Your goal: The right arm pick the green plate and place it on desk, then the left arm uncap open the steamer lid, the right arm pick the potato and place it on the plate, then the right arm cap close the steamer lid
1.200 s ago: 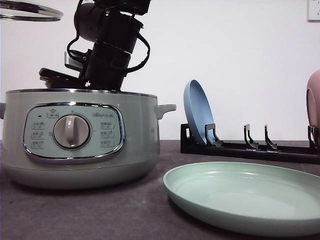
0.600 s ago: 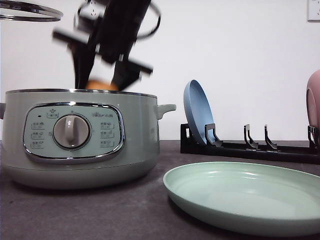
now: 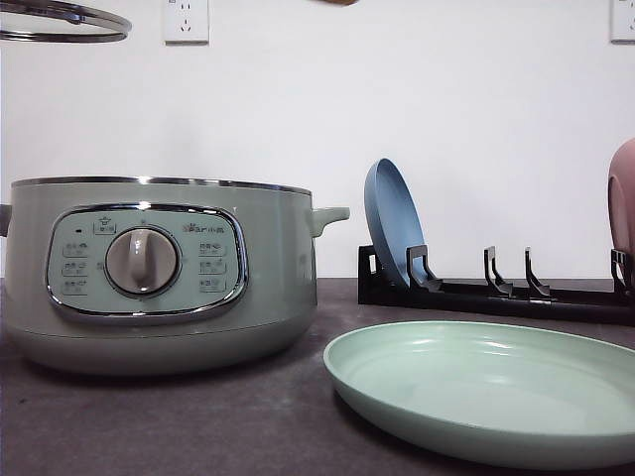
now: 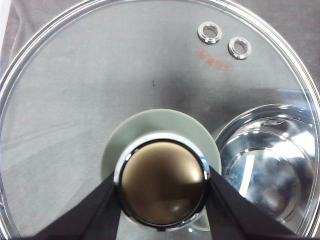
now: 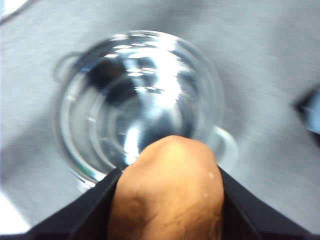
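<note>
The orange-brown potato (image 5: 170, 190) is held in my right gripper (image 5: 169, 172), whose jaws are shut on its sides, high above the open sage-green steamer (image 5: 135, 100). In the front view only a brown sliver of the potato (image 3: 333, 2) shows at the top edge. The steamer (image 3: 149, 268) stands uncovered at the left on the desk (image 3: 198, 426). My left gripper (image 4: 162, 175) is shut on the knob of the steamer lid (image 4: 100, 75), and the lid's rim (image 3: 60, 22) hangs at the top left. The green plate (image 3: 486, 387) lies flat at the front right.
A black rack (image 3: 496, 293) stands behind the green plate with a blue plate (image 3: 392, 223) upright in it. A pink plate (image 3: 623, 208) shows at the right edge. A wall socket (image 3: 186, 20) is above the steamer.
My right arm has risen out of the steamer with the potato and left the front view almost entirely. The lid has stayed held up at the top left.
</note>
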